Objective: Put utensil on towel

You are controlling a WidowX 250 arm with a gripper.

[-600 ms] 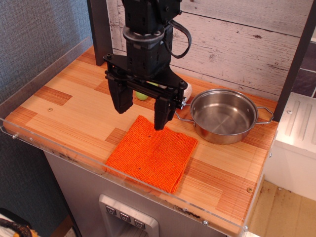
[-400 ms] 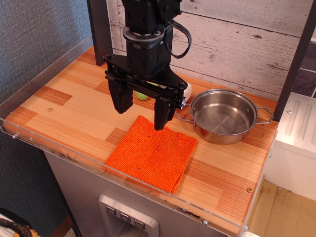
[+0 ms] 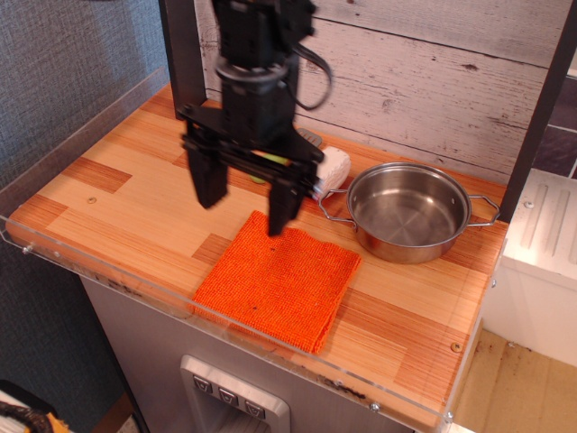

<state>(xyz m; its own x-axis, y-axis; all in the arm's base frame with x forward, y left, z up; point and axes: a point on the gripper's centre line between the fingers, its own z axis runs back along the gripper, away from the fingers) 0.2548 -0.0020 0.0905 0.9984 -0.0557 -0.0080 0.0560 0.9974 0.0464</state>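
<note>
Utensil [image 3: 261, 159] mostly hidden behind gripper [image 3: 243, 203], only a sliver of lime-green handle showing between the jaws, apparently lying on the wooden counter [image 3: 117, 207] beyond the far edge of towel [image 3: 278, 280]. Gripper hanging vertically, fingers pointed down, jaws spread wide, holding nothing. Probably lined up to drop onto the handle.
</note>
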